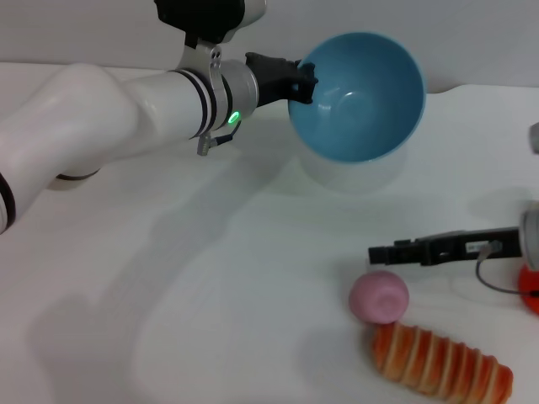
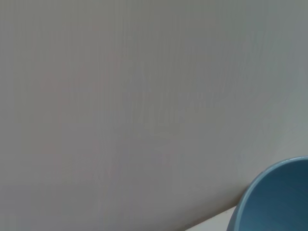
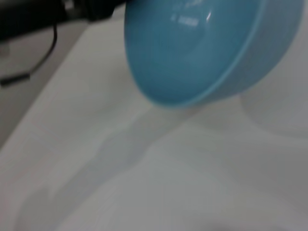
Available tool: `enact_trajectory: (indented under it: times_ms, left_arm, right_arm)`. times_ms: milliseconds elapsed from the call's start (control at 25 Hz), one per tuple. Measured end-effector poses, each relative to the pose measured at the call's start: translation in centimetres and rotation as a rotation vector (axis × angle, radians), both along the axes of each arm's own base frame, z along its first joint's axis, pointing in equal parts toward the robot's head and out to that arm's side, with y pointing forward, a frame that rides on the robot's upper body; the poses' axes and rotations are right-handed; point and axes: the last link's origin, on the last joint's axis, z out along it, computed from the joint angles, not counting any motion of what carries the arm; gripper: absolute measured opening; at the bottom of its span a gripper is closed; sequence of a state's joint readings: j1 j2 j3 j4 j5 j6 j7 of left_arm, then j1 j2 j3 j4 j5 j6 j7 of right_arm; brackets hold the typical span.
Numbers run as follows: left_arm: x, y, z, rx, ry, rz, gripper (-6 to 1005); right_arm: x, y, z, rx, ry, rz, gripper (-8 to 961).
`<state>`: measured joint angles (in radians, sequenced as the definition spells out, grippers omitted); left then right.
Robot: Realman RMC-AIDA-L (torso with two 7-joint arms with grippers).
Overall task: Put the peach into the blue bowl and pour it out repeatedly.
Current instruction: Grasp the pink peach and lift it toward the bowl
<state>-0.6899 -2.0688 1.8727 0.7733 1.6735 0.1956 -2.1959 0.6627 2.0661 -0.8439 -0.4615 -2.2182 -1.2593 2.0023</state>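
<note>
The blue bowl [image 1: 358, 97] hangs in the air at the back of the table, tipped on its side so its empty inside faces me. My left gripper [image 1: 301, 82] is shut on its left rim. The bowl's edge fills a corner of the left wrist view [image 2: 279, 202], and the right wrist view shows the tilted bowl [image 3: 192, 48] from the front. The peach [image 1: 379, 296], a small pink ball, lies on the white table at the front right. My right gripper [image 1: 396, 252] reaches in from the right, just behind the peach and apart from it.
A striped orange-and-white loaf [image 1: 442, 362] lies right in front of the peach. A red-orange round thing [image 1: 530, 290] shows at the right edge. A faint round shadow lies on the table under the raised bowl.
</note>
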Motion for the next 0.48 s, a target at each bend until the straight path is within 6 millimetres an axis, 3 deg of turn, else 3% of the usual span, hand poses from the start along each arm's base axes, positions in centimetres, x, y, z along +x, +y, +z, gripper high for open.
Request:
enact_trajectory:
  times_ms: [480]
  left_arm:
    - [0.0,-0.3,-0.6,-0.014,0.009,-0.003,-1]
  right_arm:
    - [0.8,-1.7,-1.4,-0.082,-0.034,-0.025,736]
